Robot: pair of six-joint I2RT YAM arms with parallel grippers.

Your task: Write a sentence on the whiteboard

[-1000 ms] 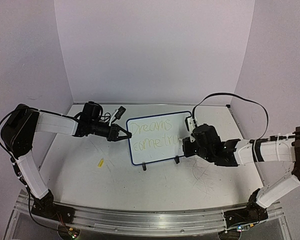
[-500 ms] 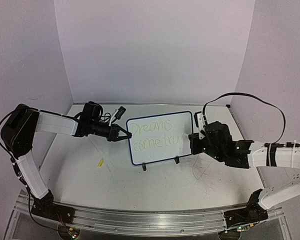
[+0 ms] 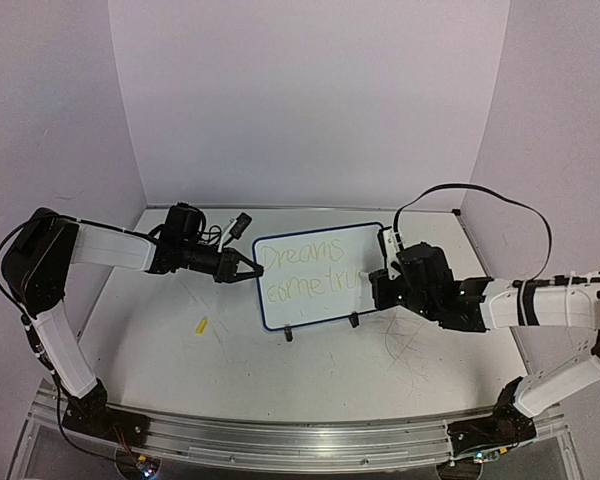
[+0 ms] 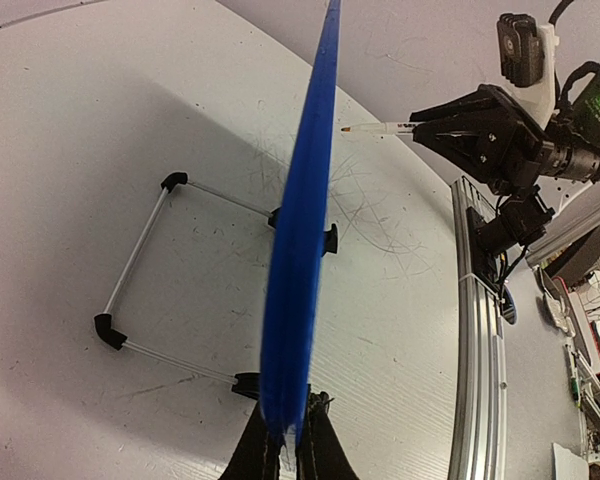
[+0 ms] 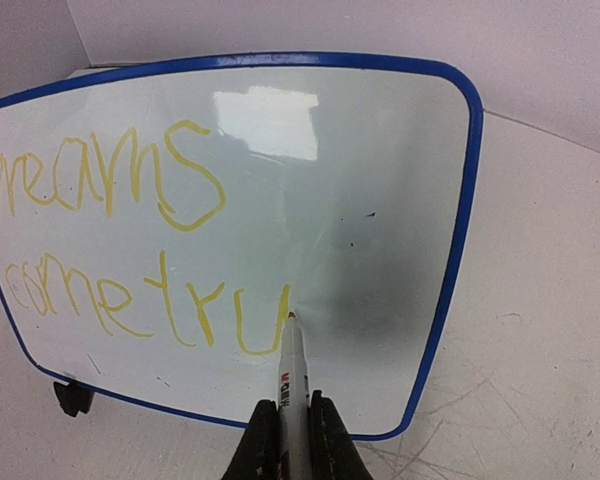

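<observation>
Right wrist: right gripper is closed on the marker. It backed off right, and now the tip is again at the whiteboard, ending "tru". The sentence lacks its "e", probably next. Left gripper is clamped on the board's left edge, board upright mid-table.

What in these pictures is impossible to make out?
- Left wrist view: the whiteboard shows edge-on, so its writing is hidden.
- Right wrist view: the sentence has its start cut by the picture's left edge; the marker label is too small to read.
- Top view: the yellow bit on the table is too small to name.
</observation>
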